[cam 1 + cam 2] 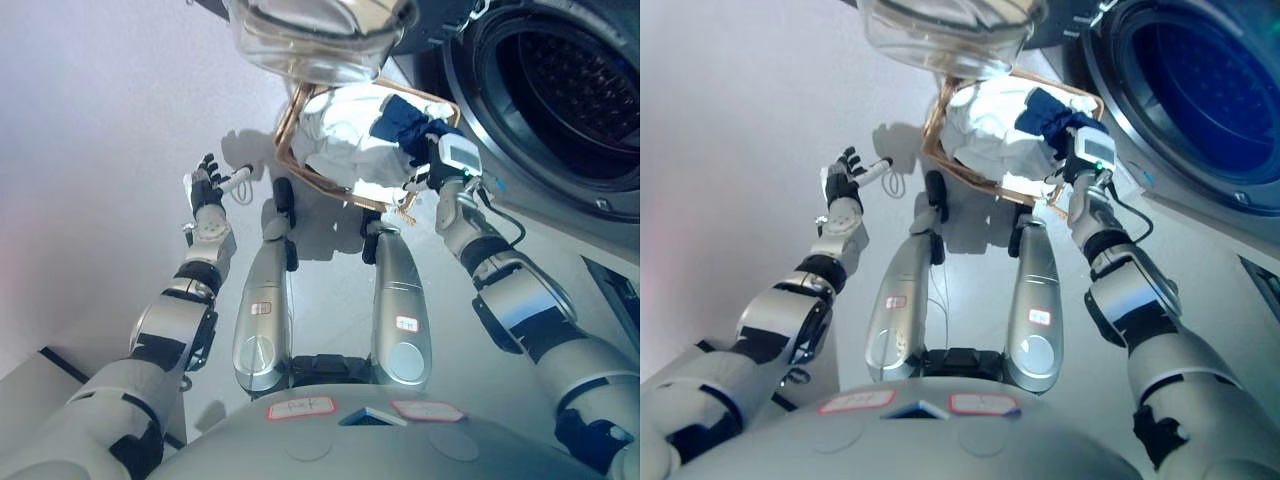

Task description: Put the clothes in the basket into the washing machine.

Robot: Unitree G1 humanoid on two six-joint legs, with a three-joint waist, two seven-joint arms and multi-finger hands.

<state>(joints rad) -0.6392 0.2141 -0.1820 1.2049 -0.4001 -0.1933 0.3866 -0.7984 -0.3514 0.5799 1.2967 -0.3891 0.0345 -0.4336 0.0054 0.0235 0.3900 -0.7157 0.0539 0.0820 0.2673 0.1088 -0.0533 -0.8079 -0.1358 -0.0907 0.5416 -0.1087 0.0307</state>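
Below, on a pale grey floor, a copper-rimmed basket sits just in front of the washer, whose round drum stands exposed to the right. Inside the basket lie white clothes with a dark blue garment piled on their right side, nearest the machine. The washer's glass door swings out over the basket's far end, covering part of the rim from above. The right hand reaches to the basket's right edge beside the blue garment; its fingers are hidden behind the wrist, so whether it grips anything cannot be told. The left hand hangs over bare floor, well left of the basket, fingers spread and relaxed, holding nothing.
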